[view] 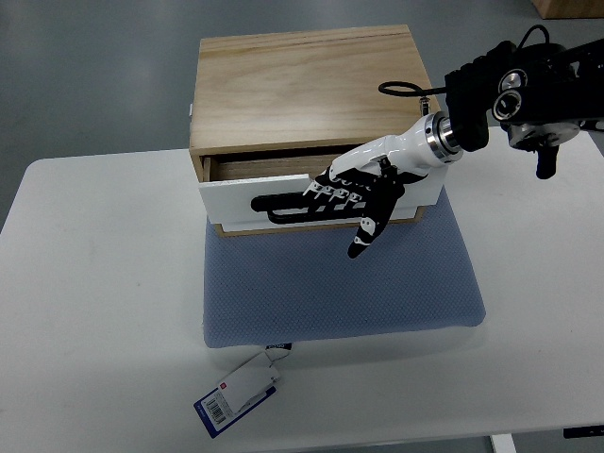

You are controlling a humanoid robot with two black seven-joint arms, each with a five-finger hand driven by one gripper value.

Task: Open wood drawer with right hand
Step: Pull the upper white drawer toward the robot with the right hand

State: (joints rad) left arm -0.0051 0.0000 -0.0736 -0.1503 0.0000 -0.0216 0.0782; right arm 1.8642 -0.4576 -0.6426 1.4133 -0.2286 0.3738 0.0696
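Though already out by a narrow gap, needs more travel yet: reads as the pulling step on the wood drawer point(236, 189), with its white front standing just proud of the wooden box point(302, 85) and a dark strip of interior showing behind the front's top edge, widest toward the picture's left. Sits at the back middle of the counter point(94, 283), on the far edge of a blue mat point(340, 283). Carries a black bar handle point(274, 206) across the front. Hooked from above by the fingers point(335, 189) of the right hand point(363, 189), curled round the bar's right part, with one digit pointing down toward the mat, clear of the handle. Calls next, as a judgement, for a straight draw toward the robot's side, keeping the curl closed so as not to slip off the bar, and level so as not to drag the box across the mat. Leaves a barcoded tag point(236, 396) near the counter's front edge, well apart. Shows no left arm.
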